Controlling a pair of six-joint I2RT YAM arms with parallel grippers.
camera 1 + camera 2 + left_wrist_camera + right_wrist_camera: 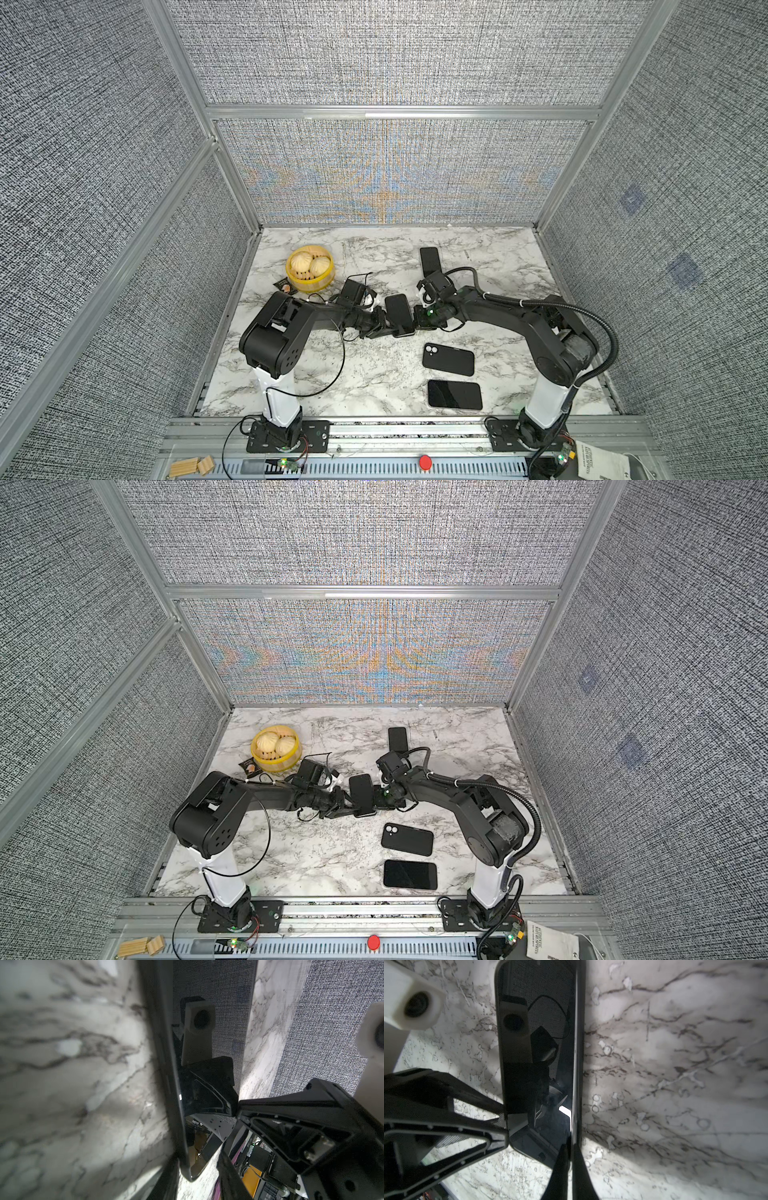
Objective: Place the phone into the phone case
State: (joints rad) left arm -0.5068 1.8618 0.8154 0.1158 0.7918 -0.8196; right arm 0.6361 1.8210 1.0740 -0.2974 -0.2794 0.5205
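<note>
In both top views a black phone (398, 311) (360, 791) hangs tilted above the middle of the marble table, between my two grippers. My right gripper (417, 320) (571, 1151) is shut on the thin long edge of the phone (537, 1043). My left gripper (384, 326) (198, 1167) straddles the opposite edge of the phone (207, 1047). One of its fingers lies against the phone's back; the other finger (230, 1178) stands clear of the glossy screen. The black phone case (448, 359) (407, 839), with a camera cut-out, lies flat nearer the front right.
A second phone (454, 395) lies screen up near the front edge. Another dark slab (429, 259) lies further back, partly behind the right wrist. A yellow steamer basket (316, 284) with buns stands at the back left, a small wrapper (284, 286) beside it. Fabric walls enclose three sides.
</note>
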